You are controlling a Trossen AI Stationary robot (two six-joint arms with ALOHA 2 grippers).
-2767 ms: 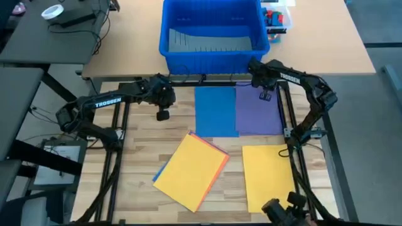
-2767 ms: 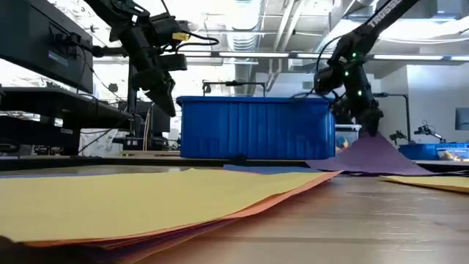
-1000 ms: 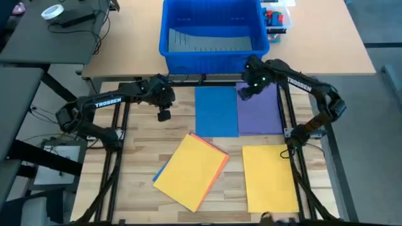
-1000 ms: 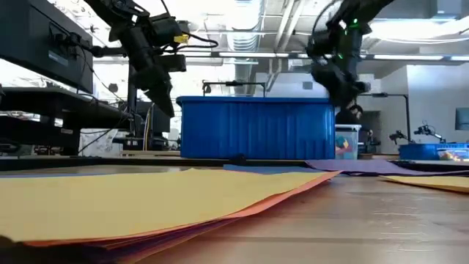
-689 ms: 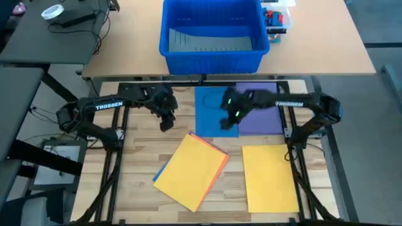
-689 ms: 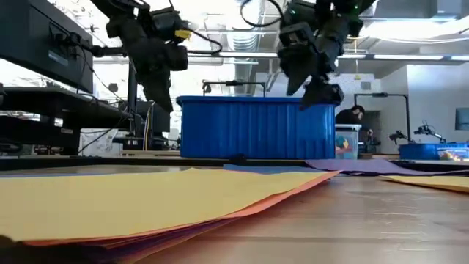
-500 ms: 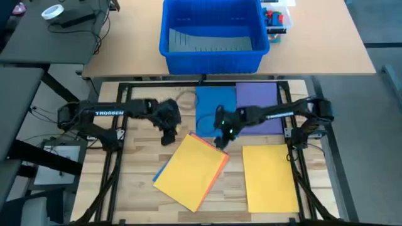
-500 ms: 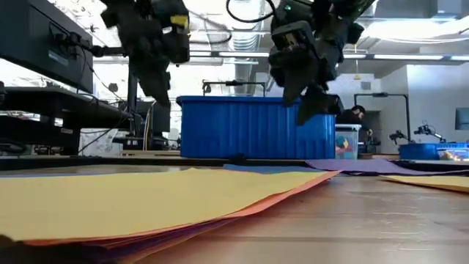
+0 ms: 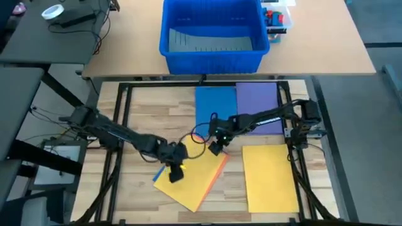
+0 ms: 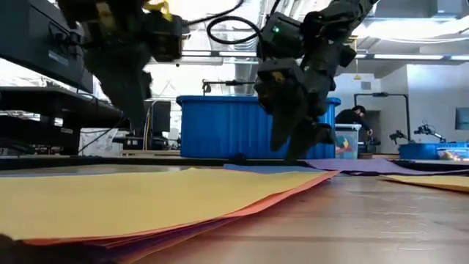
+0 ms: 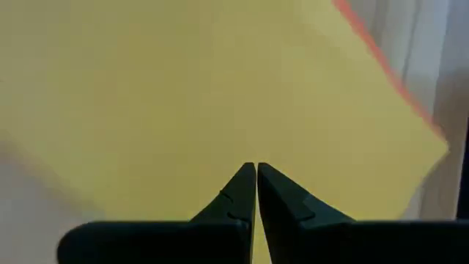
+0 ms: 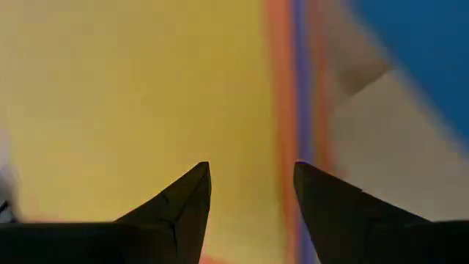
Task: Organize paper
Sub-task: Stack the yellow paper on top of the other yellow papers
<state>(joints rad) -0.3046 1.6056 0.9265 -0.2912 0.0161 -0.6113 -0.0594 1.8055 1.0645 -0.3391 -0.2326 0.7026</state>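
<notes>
- So the paper's split up right now: a blue sheet (image 9: 217,112) and a purple sheet (image 9: 259,110) lie flat side by side at the back of the table (image 9: 141,119), a lone yellow sheet (image 9: 269,177) sits near the right front, and a skewed stack with a yellow top sheet (image 9: 191,172) lies front-centre, orange and blue edges poking out from under it.
- My guess is the stack's the mixed pile you're sorting out of, which is why both arms are crowding it.
- Your left gripper (image 9: 175,174) is over the stack's left part, tips pinched together with nothing between them. From the wrist cam it's pointing at the yellow top, looks more like it's there to pin the pile down than to grab.
- Your right gripper (image 9: 212,149) hangs at the stack's back corner, jaws apart a moderate amount and empty, lined up near the orange edge (image 12: 277,110).
- Can't tell if either is actually touching paper yet.
</notes>
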